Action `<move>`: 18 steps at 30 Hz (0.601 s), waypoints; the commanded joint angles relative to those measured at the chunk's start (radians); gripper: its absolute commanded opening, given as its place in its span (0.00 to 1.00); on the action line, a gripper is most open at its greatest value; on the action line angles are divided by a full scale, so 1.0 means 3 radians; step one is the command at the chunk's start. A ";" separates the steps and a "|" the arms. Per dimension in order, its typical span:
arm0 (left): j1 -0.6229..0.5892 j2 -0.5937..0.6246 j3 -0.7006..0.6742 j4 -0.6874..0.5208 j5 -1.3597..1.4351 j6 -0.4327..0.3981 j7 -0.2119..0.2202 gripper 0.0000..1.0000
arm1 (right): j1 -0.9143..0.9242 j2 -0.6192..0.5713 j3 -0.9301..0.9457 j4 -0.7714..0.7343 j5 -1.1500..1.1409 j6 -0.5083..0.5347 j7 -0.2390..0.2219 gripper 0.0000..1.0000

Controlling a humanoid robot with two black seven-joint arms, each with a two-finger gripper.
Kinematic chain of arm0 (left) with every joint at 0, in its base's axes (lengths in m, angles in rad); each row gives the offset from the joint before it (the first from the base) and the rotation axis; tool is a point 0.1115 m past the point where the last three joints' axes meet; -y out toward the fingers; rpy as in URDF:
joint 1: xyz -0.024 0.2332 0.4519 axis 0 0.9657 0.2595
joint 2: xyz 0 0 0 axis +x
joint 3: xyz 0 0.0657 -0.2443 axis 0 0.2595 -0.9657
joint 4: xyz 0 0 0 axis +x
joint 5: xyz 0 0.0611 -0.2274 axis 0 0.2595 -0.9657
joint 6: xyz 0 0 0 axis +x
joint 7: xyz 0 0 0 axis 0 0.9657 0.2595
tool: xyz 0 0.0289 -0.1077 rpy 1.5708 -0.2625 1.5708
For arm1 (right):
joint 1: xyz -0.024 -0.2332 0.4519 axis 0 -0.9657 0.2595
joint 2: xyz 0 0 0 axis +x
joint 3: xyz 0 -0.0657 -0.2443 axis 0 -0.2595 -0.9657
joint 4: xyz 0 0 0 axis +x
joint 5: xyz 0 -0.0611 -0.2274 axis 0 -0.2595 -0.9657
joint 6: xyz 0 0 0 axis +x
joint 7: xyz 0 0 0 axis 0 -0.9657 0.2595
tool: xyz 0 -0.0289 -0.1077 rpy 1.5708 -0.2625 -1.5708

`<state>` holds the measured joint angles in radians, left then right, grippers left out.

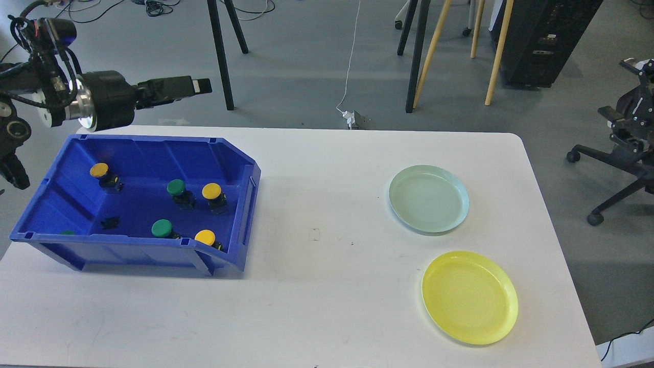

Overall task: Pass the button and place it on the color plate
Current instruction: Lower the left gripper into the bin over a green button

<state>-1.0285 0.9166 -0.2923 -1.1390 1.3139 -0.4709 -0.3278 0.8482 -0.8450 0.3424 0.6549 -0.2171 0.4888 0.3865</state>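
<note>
A blue bin [240,168] stands on the left of the white table [327,306]. It holds three yellow buttons [211,191], [205,237], [98,170] and green buttons [176,187], [162,228]. A pale green plate [428,199] and a yellow plate [469,296] lie empty at the right. My left gripper [202,86] points right, in the air above and behind the bin's back wall. It is seen side-on, so its fingers cannot be told apart, and nothing shows in it. My right arm [633,107] is a dark shape at the right edge, off the table.
A small black part [109,223] lies on the bin floor, and a sliver of green [66,233] shows at its front left corner. Beyond the table are stand legs [222,61], wooden poles [429,56], a black cabinet [541,41] and an office chair [608,199].
</note>
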 commanded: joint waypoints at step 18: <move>0.0288 -0.0636 0.0391 0.0973 0.1506 0.0266 -0.0048 1.00 | 0.0036 -0.0001 -0.0022 0.0000 -0.0156 0.0000 -0.0025 0.99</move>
<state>-0.9644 0.7693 -0.1752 -0.9222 1.7368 -0.4123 -0.3414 0.8618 -0.8449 0.3362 0.6551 -0.2635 0.4887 0.3821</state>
